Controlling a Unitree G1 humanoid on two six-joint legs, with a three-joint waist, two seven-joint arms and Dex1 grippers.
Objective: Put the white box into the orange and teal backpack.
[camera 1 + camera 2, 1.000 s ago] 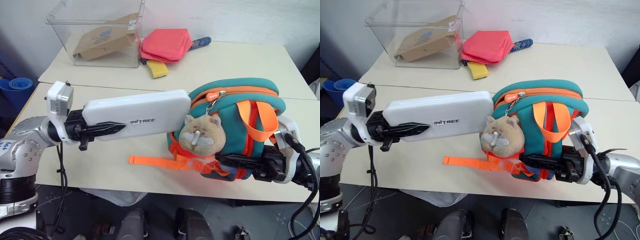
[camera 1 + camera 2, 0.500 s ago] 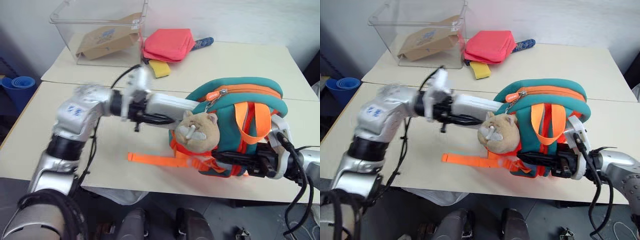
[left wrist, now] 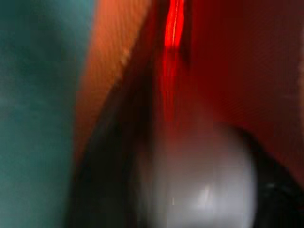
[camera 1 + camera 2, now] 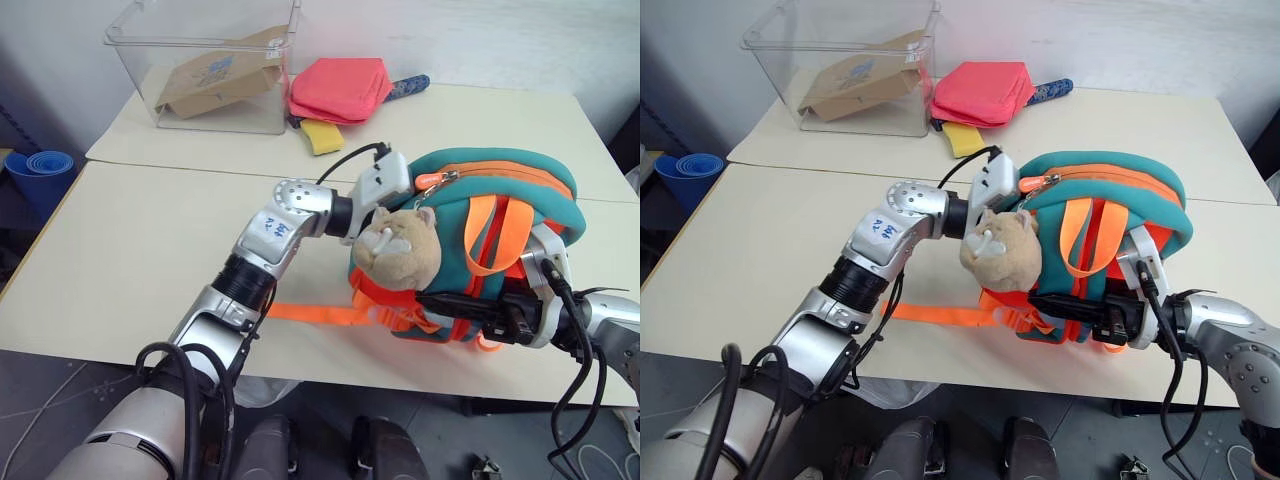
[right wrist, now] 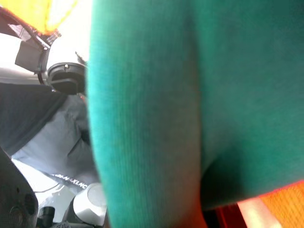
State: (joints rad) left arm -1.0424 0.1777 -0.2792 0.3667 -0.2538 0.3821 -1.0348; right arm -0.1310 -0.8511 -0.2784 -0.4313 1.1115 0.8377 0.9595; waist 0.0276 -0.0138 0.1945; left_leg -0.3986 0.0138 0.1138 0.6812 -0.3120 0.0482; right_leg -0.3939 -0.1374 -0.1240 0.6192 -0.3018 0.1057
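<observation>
The orange and teal backpack (image 4: 500,200) stands on the table's front right, with a tan plush animal (image 4: 398,248) hanging at its front. My left arm reaches across into its zipper opening. Its wrist (image 4: 385,182) sits at the mouth and the left gripper is buried inside. In the head views the white box is hidden. The left wrist view has a pale blurred shape (image 3: 199,185) against red lining, perhaps the box. My right gripper (image 4: 450,303) is shut on the backpack's lower front, by the orange straps.
A clear plastic bin (image 4: 130,45) holding a cardboard packet (image 4: 215,80) stands at the back left. Beside it lie a red-pink pouch (image 4: 335,88) and a yellow sponge (image 4: 316,136). An orange strap (image 4: 315,313) trails left across the table.
My left arm has swung right and carried the white box into the backpack's opening, so the box is out of sight. The right gripper has kept its hold on the backpack.
</observation>
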